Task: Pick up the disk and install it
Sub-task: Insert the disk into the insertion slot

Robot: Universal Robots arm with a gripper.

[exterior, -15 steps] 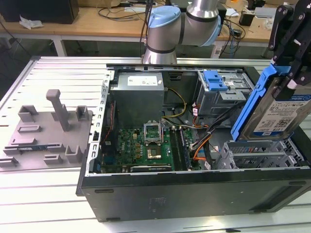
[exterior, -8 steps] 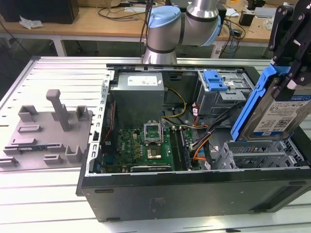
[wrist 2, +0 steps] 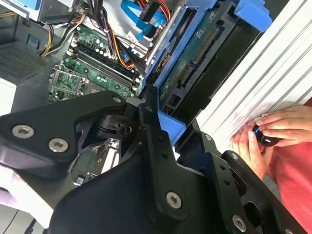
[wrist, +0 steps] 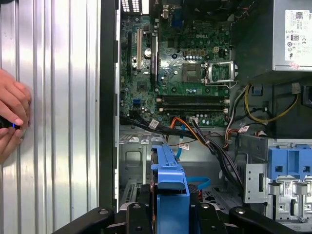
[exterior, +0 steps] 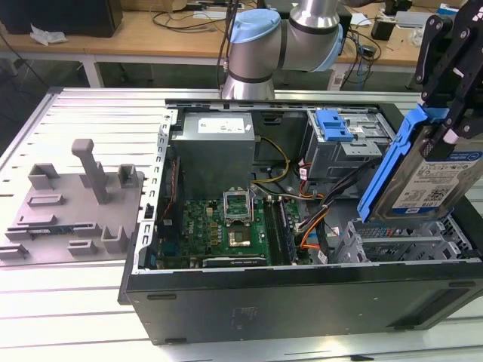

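The disk [exterior: 432,175] is a silver-grey drive with a white-and-blue label in a bright blue carrier bracket. It hangs tilted, nearly on edge, above the metal drive cage [exterior: 400,243] at the front corner of the open computer case on the exterior view's right. My gripper [exterior: 447,83] is shut on its upper end, with black fingers on both sides. The second wrist view shows the disk's green circuit-board underside [wrist 2: 195,63] running away from my gripper [wrist 2: 163,119]. In the first wrist view the blue carrier [wrist: 169,178] sticks out from my gripper [wrist: 170,217] over the cage.
The open case holds a motherboard [exterior: 230,226], a power supply [exterior: 215,147], cable bundles [exterior: 317,204] and a drive bay with a smaller blue latch [exterior: 333,124]. A grey fixture plate [exterior: 72,204] lies on the exterior view's left. A person's hands [wrist 2: 258,132] rest on the ribbed table beside the case.
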